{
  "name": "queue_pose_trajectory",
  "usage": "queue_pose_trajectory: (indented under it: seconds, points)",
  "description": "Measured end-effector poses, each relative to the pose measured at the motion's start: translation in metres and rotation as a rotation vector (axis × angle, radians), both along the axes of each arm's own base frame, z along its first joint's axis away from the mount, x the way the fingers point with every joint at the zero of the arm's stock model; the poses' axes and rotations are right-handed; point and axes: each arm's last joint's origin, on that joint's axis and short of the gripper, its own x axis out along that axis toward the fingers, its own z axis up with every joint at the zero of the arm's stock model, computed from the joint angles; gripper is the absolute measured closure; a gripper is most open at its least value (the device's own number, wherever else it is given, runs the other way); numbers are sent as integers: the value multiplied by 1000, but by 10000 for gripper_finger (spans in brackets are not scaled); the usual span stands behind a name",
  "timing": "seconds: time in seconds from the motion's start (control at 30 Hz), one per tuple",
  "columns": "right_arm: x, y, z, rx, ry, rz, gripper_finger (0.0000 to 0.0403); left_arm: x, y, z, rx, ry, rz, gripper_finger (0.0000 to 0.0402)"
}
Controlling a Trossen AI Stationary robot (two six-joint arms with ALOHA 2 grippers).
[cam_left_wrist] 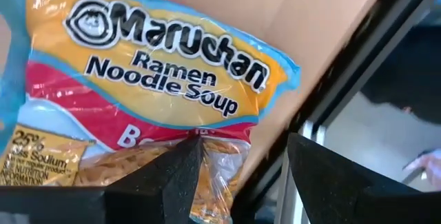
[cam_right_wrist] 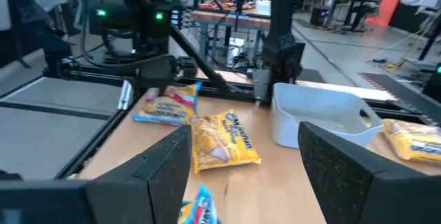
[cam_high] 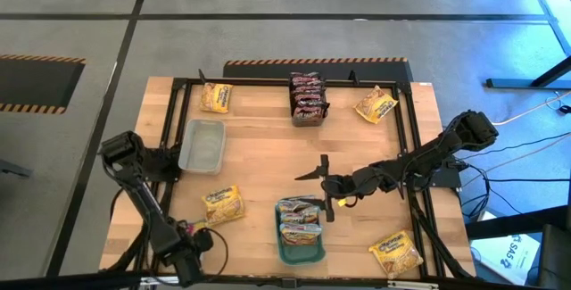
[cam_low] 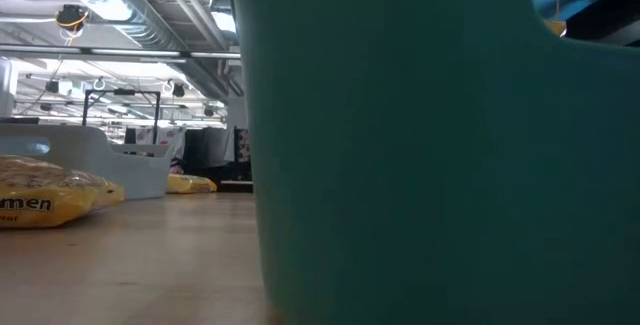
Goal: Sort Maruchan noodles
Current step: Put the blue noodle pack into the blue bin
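Teal tray (cam_low: 420, 145) fills low view, holding sorted pale packets (cam_high: 300, 220) | right gripper (cam_high: 314, 176) above, jaws parted, empty | left gripper (cam_left_wrist: 241, 176) bottom left, jaws parted over a pale packet (cam_left_wrist: 158, 79).

Noodle packets (cam_high: 301, 221) in tray (cam_high: 302, 253) at front, tub (cam_high: 202, 145) left, stacked packets (cam_high: 307, 97) behind
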Motion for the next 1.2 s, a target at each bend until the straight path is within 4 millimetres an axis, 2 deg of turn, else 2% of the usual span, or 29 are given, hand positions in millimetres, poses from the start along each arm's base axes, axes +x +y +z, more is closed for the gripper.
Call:
queue_pose_trajectory:
  seconds: [0.2,0.47,0.7,0.83,1.0,1.2]
  points:
    - [0,1,-3,7,33,23,155,15,9,4,17,-47,9,189]
    - [-1,0,-6,26,66,20,155,26,10,36,73,-276,35,189]
    - [1,1,-5,99,82,21,155,20,4,39,61,-278,19,189]
    - [22,13,1,133,104,86,155,7,-2,39,111,-320,26,189]
    - [66,30,1,153,254,72,155,-13,-10,37,182,-437,82,189]
    - [118,54,8,204,310,103,155,-40,-14,25,223,-514,140,189]
